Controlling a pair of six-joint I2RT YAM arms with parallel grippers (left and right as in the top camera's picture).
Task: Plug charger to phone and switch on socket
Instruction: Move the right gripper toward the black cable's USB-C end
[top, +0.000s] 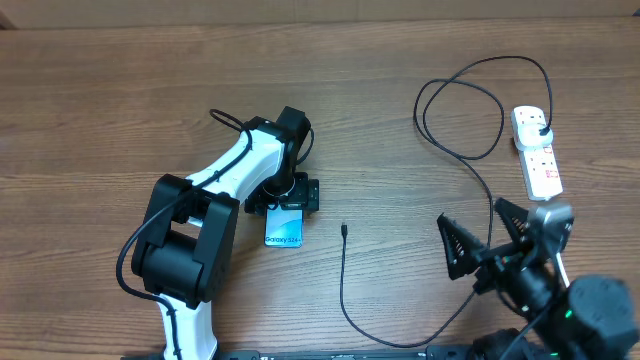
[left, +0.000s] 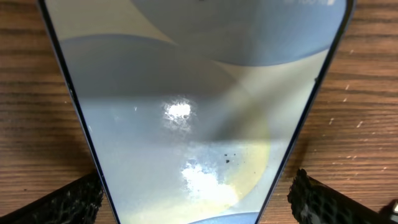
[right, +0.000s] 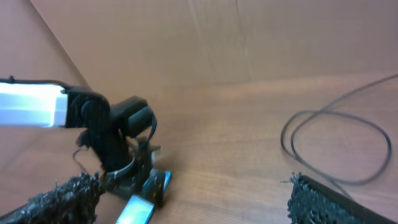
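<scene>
Left gripper (top: 287, 203) wide open astride phone (top: 284, 229), right gripper (top: 487, 240) open, empty — charger (top: 341, 280) limp: pinch behind connector tip (top: 343, 231).

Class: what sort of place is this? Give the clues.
Probably a robot test bench: a left arm and right arm at a wooden table, a cardboard wall, and a phone, charger and socket laid out.

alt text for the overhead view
The open left gripper hangs over one end of the phone. The loose tip of the charger lies beside it, its plug in the socket at far right, near the open right gripper.
</scene>
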